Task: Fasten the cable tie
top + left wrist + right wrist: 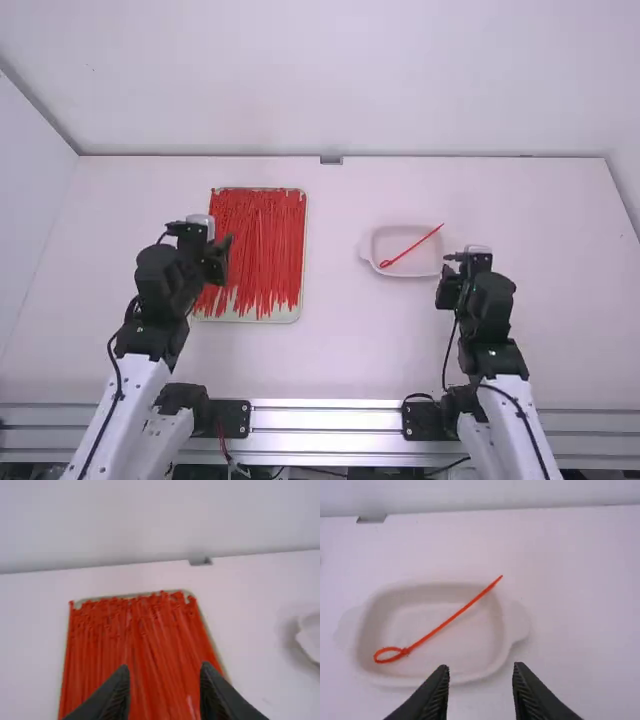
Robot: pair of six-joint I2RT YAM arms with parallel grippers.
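red ties lie packed tight; left fingers, apart above them, could pinch several at once. right fingers, also apart, hang beside the dish.

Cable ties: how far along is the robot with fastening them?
Done: one red cable tie lies in the white dish, its end closed into a small loop. In hand: nothing; the left gripper is open over the pile of loose cable ties, the right gripper open by the dish. Left: the whole pile looks unfastened, so the next tie has yet to be picked up.
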